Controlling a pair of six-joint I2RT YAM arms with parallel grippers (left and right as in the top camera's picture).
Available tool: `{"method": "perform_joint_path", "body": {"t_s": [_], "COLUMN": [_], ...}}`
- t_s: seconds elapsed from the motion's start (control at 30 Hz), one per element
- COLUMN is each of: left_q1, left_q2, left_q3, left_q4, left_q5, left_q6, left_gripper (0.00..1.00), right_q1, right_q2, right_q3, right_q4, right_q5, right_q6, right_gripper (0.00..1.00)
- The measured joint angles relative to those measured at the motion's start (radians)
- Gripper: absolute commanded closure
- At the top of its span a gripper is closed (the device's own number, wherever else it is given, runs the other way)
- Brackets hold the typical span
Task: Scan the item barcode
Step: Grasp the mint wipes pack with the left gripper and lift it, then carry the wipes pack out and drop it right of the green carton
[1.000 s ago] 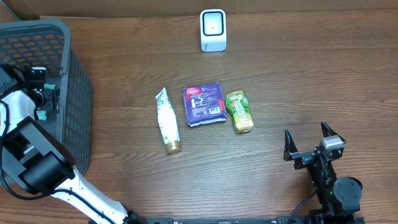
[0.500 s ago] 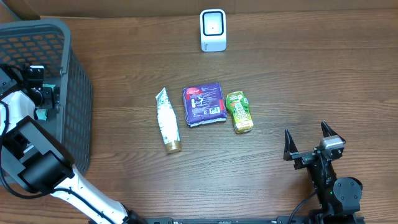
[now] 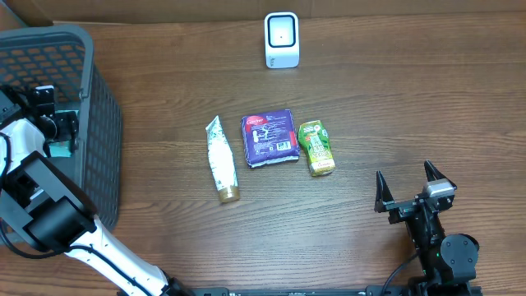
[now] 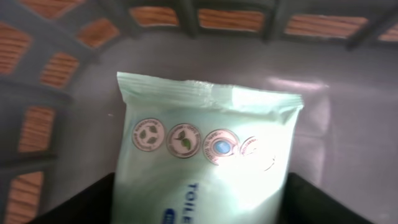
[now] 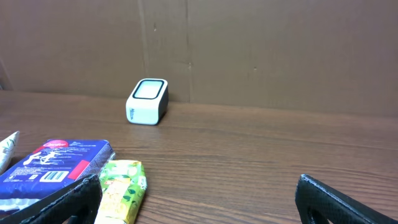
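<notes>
My left gripper (image 3: pixel 51 123) reaches down inside the grey basket (image 3: pixel 99 99). In the left wrist view a pale green wipes pack (image 4: pixel 205 143) lies on the basket floor. It fills the gap of the left gripper (image 4: pixel 199 211), and both dark fingers (image 4: pixel 81 202) are closing in on its sides. The white scanner (image 3: pixel 281 39) stands at the back of the table, also seen as the scanner (image 5: pixel 148 101) in the right wrist view. My right gripper (image 3: pixel 403 171) rests open near the front right, and the gap of the right gripper (image 5: pixel 199 205) holds nothing.
A white tube (image 3: pixel 221 159), a purple packet (image 3: pixel 271 138) and a green carton (image 3: pixel 316 147) lie in a row at the table's middle. The basket's high walls surround the left gripper. A brown cardboard wall (image 5: pixel 249 50) backs the table.
The left gripper's jaws have narrowed around the wipes pack and its wrist shifted slightly in the basket. The right arm has not moved.
</notes>
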State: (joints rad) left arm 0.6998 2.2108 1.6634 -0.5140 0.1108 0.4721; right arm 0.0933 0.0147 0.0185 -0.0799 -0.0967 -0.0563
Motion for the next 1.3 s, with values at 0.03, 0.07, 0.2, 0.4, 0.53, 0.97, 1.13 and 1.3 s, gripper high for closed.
{"method": "perform_joint_path", "body": {"t_s": [0.03,0.07,0.2,0.4,0.53,0.97,1.13,1.3], "left_q1": [-0.002,-0.004,-0.006,-0.009,-0.012,-0.013,-0.013,-0.013], "left_q2": [0.000,0.000,0.000,-0.003,-0.004,-0.030,-0.151,-0.323], "left_q3": [0.002,0.003,0.012,0.020,0.027,0.203,0.293,0.343], "left_q4": [-0.011,-0.020,-0.059,-0.079,-0.085,-0.188,-0.235,-0.210], "left_q5": [0.003,0.005,0.006,0.005,-0.001,0.151,0.225,0.296], "left_q6": [-0.003,-0.003,-0.006,-0.029,-0.077,-0.387,-0.510,-0.607], "left_gripper": [0.37,0.40,0.65,0.96,0.96,0.96,0.96,0.96], "right_q1": [0.000,0.000,0.000,0.000,0.000,0.000,0.000,0.000], "right_q2": [0.000,0.000,0.000,0.000,0.000,0.000,0.000,0.000], "right_q3": [0.000,0.000,0.000,0.000,0.000,0.000,0.000,0.000], "right_q4": [0.000,0.001,0.000,0.000,0.000,0.000,0.001,0.000], "right_q5": [0.000,0.000,0.000,0.000,0.000,0.000,0.000,0.000], "right_q6": [0.000,0.000,0.000,0.000,0.000,0.000,0.000,0.000], "right_gripper": [0.00,0.00,0.00,0.00,0.00,0.00,0.00,0.00]}}
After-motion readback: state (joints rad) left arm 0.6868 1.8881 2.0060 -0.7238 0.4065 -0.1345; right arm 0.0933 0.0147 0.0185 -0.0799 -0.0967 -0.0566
